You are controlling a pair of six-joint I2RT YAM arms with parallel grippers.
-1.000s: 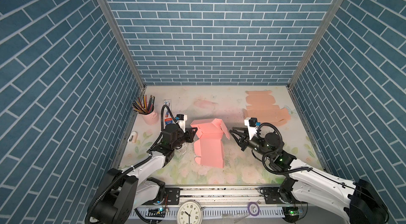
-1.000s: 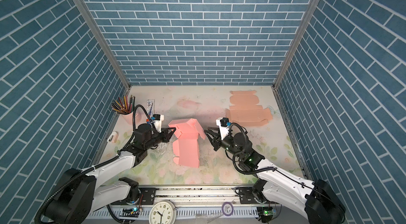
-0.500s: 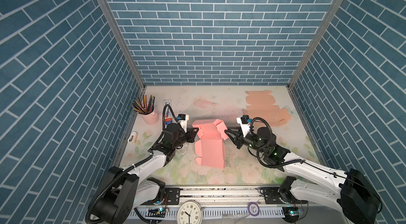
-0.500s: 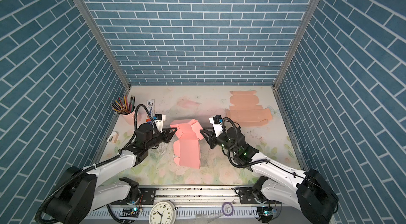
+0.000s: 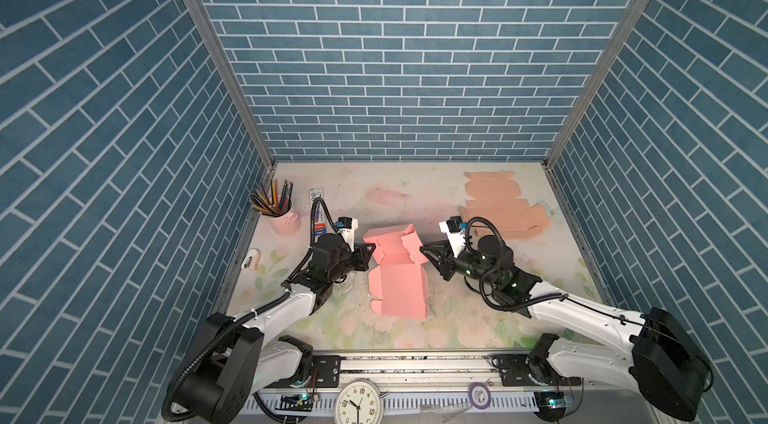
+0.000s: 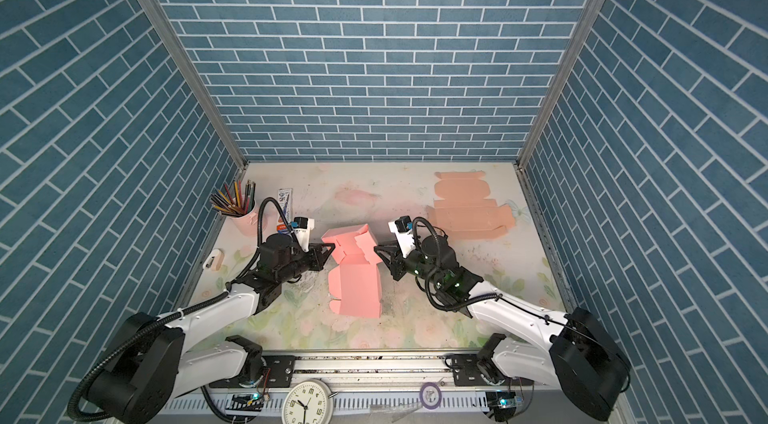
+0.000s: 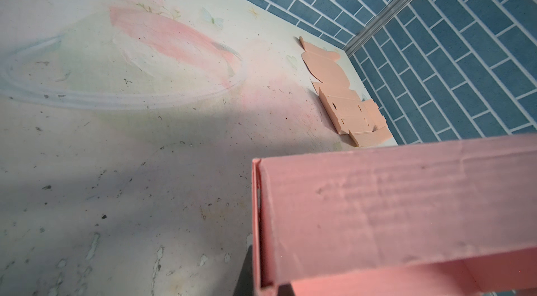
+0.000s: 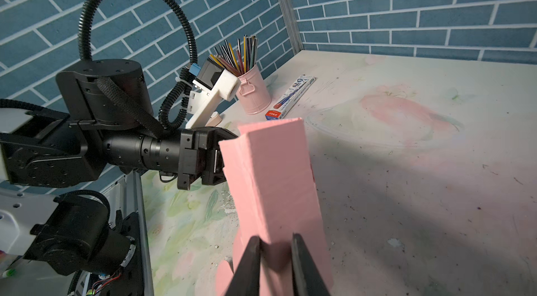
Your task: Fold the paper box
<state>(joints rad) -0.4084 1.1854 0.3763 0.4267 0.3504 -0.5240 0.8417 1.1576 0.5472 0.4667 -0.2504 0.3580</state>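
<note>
Pink paper box (image 5: 399, 284) sits near the middle of the floral tabletop (image 5: 415, 201), between the two arms, in both top views. The long panel lies flat towards the front rail. The rear part stands up, partly formed, with loose flaps at the top. The left gripper (image 5: 371, 250) meets the box's raised left corner. In the right wrist view its fingers (image 8: 213, 161) are drawn together on that wall's edge, nipping the card. The left wrist view shows the box wall (image 7: 377, 207) close up, doubled at the corner, with none of its own fingers clearly in sight. The right gripper (image 5: 426, 255) is at the opposite, right-hand flap. In its own wrist view the two dark fingers (image 8: 250, 268) stand a little apart, with pink card showing in the gap, but they do not pinch it. A stack of flat peach box blanks (image 5: 494, 209) lies at the far right of the tabletop, well apart from the box. A pink pencil cup (image 5: 284, 220) stands far left beside a pen packet (image 8: 293, 95). A clock (image 5: 358, 403) lies below the front rail.
</note>
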